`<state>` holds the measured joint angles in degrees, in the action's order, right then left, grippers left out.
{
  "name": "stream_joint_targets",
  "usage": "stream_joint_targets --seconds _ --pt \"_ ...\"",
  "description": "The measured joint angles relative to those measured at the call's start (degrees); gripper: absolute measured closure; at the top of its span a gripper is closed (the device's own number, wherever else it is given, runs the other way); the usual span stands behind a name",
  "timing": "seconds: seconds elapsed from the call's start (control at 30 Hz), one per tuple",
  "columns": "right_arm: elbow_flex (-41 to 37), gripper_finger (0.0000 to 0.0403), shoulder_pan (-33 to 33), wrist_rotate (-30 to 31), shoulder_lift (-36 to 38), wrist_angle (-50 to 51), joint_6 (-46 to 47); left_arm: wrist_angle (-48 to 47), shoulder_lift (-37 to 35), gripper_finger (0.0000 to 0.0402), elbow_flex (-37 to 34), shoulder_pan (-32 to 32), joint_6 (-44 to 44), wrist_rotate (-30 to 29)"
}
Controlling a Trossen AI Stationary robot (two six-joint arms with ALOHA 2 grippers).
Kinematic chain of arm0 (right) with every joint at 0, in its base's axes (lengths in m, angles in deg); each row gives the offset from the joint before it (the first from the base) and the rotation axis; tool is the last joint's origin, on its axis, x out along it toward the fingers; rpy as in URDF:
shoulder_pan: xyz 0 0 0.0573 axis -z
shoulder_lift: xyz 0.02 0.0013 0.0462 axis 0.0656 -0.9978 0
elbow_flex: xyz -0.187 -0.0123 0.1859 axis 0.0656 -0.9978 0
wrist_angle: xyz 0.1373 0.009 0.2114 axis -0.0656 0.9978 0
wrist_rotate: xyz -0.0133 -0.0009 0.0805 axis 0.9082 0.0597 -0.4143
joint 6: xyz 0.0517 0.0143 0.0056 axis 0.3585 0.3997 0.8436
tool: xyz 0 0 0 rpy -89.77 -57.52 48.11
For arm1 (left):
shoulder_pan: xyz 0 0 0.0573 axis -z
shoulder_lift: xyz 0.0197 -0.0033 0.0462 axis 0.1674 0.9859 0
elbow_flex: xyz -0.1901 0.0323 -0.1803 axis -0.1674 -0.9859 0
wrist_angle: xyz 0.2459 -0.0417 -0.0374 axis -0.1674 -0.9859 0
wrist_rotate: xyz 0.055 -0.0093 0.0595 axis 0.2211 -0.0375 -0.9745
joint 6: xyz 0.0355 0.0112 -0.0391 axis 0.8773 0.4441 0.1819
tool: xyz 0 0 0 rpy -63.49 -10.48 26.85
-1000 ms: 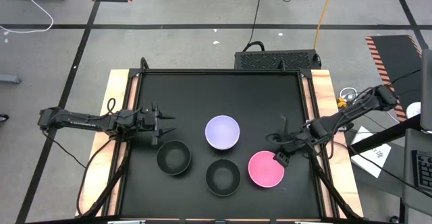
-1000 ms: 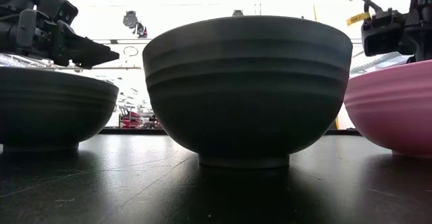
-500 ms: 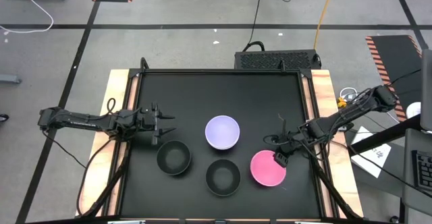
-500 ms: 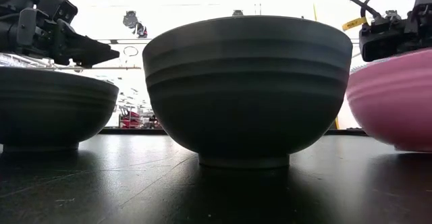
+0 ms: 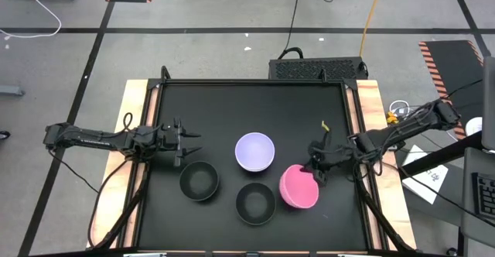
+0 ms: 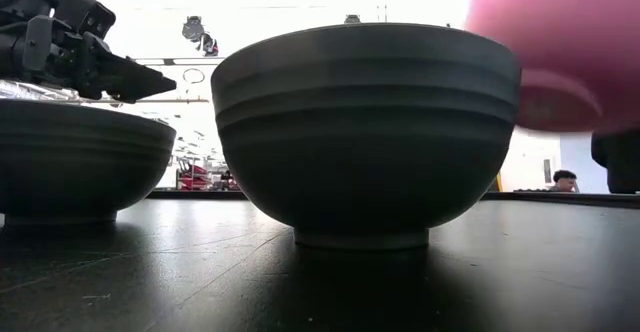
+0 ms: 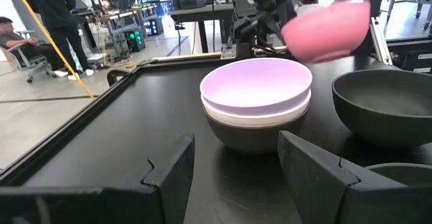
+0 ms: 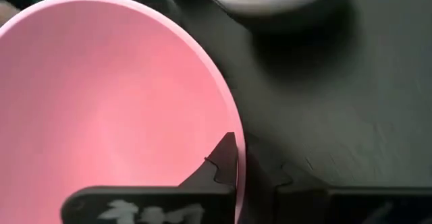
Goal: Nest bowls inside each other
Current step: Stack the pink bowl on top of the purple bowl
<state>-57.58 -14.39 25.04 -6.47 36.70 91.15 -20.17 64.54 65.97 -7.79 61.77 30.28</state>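
A pink bowl [image 5: 298,186] hangs tilted above the black mat at the right, with my right gripper [image 5: 315,172] shut on it; the low view shows it raised [image 6: 560,42]. To its left a lavender bowl [image 7: 256,82] sits nested in a white bowl [image 7: 256,114], which sits in a black bowl [image 7: 251,135]. Two more black bowls stand on their feet nearer the front, one at the left [image 5: 199,181] and one in the middle [image 5: 255,203]. My left gripper [image 5: 186,141] waits open at the left, above the mat beside the left black bowl. My right gripper pinches the pink bowl's rim [image 8: 237,158] on the bowl's right side, one finger [image 8: 223,158] inside the bowl and one outside. The fingers come from the table's right, slanting down. The bowl is lifted clear of the mat and tilted.
The black mat [image 5: 232,102] lies inside wooden table edges [image 5: 133,102]. A black box [image 5: 317,69] stands behind the far edge. Bare mat lies along the far half. People show in the room beyond [image 7: 13,38] [image 6: 565,180].
My right gripper has taken hold of the pink bowl's rim and lifted it off the mat. It has carried the bowl a little toward the table's left and the lavender bowl. The bowl, level on the mat before, now hangs tilted.
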Motion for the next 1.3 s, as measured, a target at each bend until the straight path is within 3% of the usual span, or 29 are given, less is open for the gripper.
stream_joint_targets --seconds 0.33,0.77,0.97,1.3 --pt "2.3 0.0402 8.5 -0.7 4.2 -1.6 -10.9 0.1 0.0 0.0186 0.0 0.0 0.0 0.0" --pt "20.8 0.0402 22.7 -6.5 -1.6 14.1 -25.6 0.0 0.0 0.0186 0.0 0.0 -0.2 0.0" --pt "25.8 0.0402 30.4 -18.1 -7.5 14.6 -28.1 -0.1 0.0 0.0186 0.0 0.0 0.0 0.0" --pt "39.2 0.0402 36.2 -23.5 -24.5 22.8 -34.2 -0.6 0.0 0.0186 0.0 0.0 0.4 0.0"
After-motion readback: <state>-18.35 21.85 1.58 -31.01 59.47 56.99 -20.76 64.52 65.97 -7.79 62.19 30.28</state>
